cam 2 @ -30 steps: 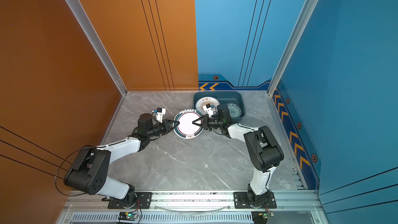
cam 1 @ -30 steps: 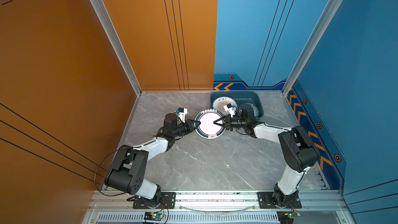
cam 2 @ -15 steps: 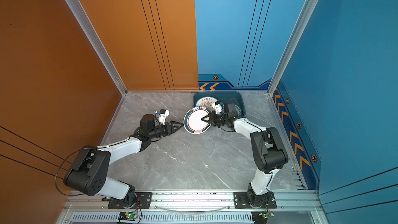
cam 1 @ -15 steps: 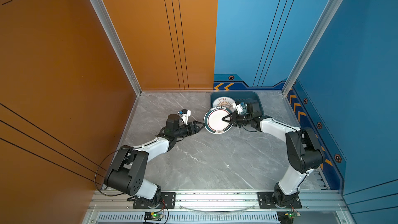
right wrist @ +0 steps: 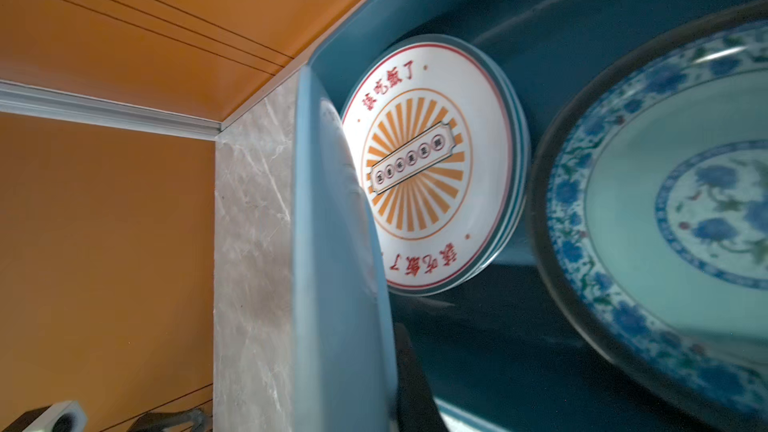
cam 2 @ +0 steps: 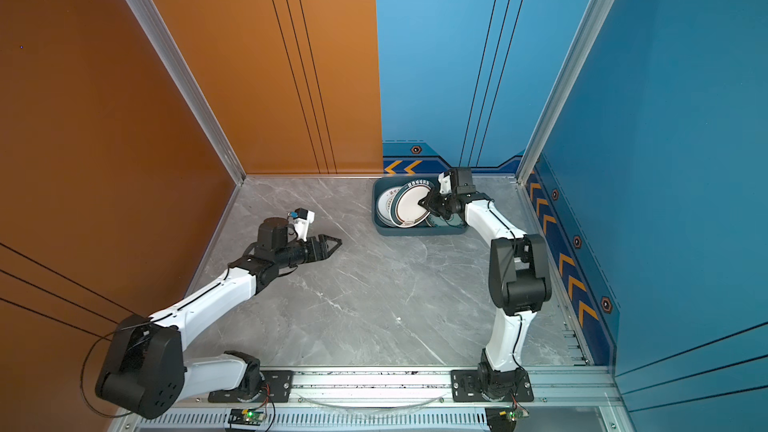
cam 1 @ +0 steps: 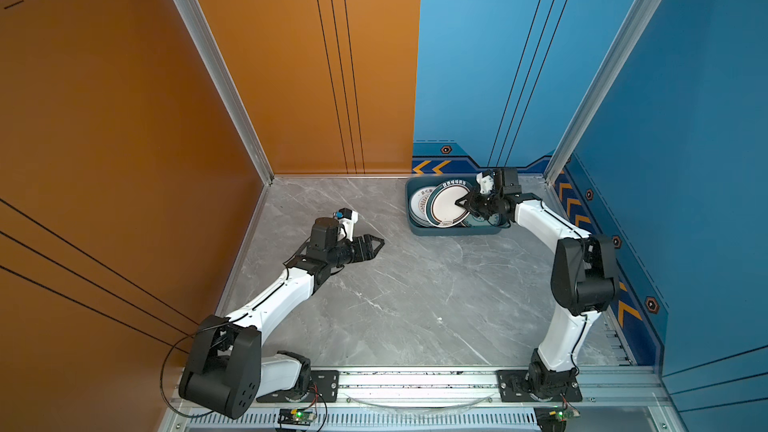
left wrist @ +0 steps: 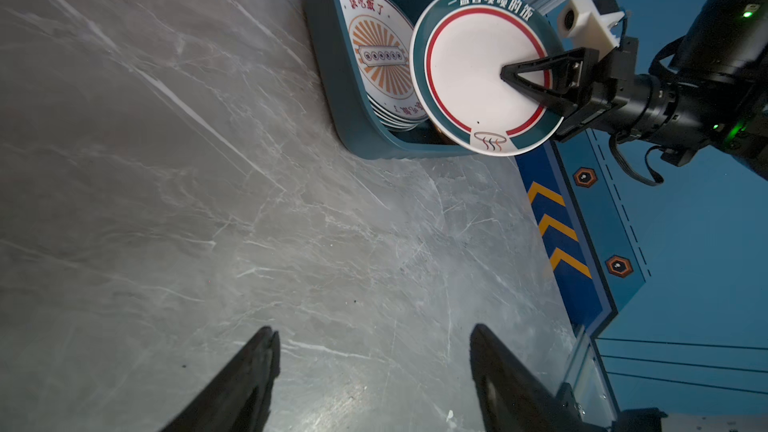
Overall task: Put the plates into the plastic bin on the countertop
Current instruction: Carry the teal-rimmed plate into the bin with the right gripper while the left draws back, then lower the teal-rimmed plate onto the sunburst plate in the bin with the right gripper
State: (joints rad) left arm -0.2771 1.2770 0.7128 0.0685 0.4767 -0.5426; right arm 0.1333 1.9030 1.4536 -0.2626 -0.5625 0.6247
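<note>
Holding a teal-rimmed plate (cam 1: 444, 206) pinched by its edge in my right hand (cam 1: 462, 204), tilted over the bin (cam 1: 453, 229) just right of frame centre, next to the sunburst plates (cam 1: 417, 203). My left hand (cam 1: 376, 248) hangs open over the tabletop (cam 1: 415, 305), left of centre.

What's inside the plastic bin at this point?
A stack topped by a sunburst plate and a blue-flowered plate lie in the plastic bin. The right hand holds a teal-rimmed plate tilted over them; what lies beneath them is covered.
</note>
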